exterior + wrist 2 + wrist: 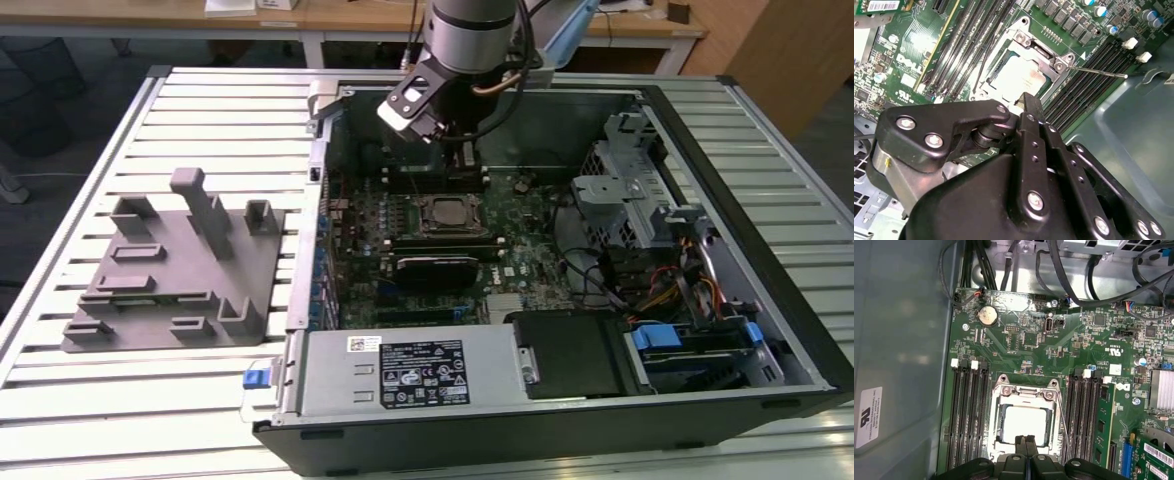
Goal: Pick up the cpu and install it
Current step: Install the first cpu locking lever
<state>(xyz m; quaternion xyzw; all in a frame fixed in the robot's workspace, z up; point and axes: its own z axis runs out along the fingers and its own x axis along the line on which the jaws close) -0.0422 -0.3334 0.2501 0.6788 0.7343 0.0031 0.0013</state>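
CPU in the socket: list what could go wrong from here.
1. The shut pincer hangs over one edge of the cpu; a push down there might tilt it or load it unevenly in the socket frame.
2. The thin metal lever stands out beside that frame; the pincer could snag it.

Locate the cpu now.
In the first wrist view the cpu lies in the socket frame, between the two banks of memory slots, right by the gripper.
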